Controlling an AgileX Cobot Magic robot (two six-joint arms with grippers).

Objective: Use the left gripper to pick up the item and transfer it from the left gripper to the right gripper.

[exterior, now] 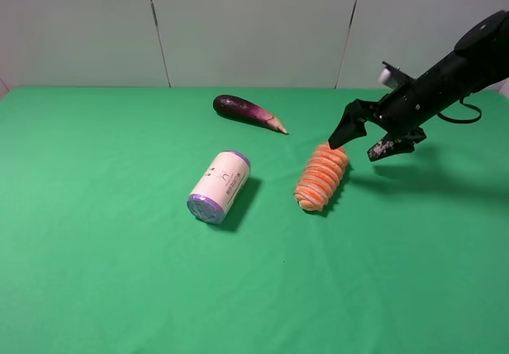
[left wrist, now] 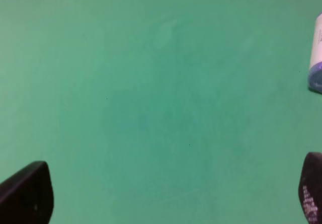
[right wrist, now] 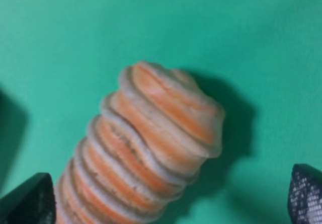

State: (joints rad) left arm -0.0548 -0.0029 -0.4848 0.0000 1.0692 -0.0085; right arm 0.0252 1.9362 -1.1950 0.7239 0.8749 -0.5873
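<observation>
the orange roll (exterior: 321,178) lies on the green bench (exterior: 95,274), long way pointing up toward the right tool (exterior: 359,140), which hangs open and empty just by its far end. the left tool (left wrist: 161,199) is open too, far off.

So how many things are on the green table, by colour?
Orange: 1, the ribbed roll
White with purple ends: 1, the cylinder
Dark purple: 1, the eggplant
Total: 3
</observation>
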